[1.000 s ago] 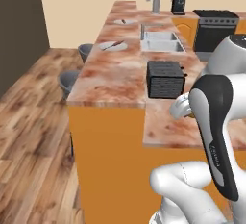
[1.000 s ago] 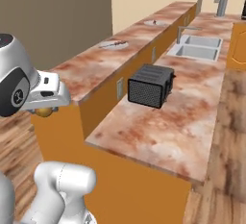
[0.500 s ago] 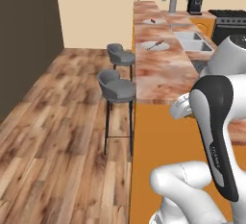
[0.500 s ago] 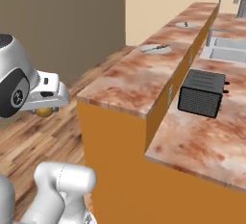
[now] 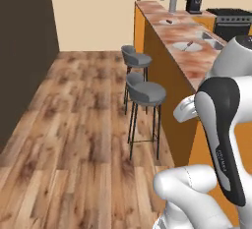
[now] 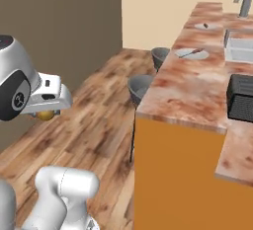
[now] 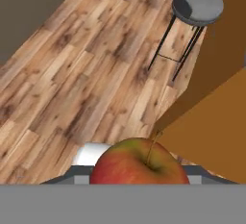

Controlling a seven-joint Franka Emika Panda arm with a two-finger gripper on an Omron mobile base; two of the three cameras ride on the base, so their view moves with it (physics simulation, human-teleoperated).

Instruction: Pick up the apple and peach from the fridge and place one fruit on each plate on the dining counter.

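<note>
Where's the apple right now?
The apple sits in the pincer, filling the bottom of the hand view above the wood floor. In the right base view it hangs left of the dining counter, short of the stools.

No legible text, number or sign can be made out on anything. Small grey lettering is printed on the dark cover of the white robot arm, but it cannot be read.
</note>
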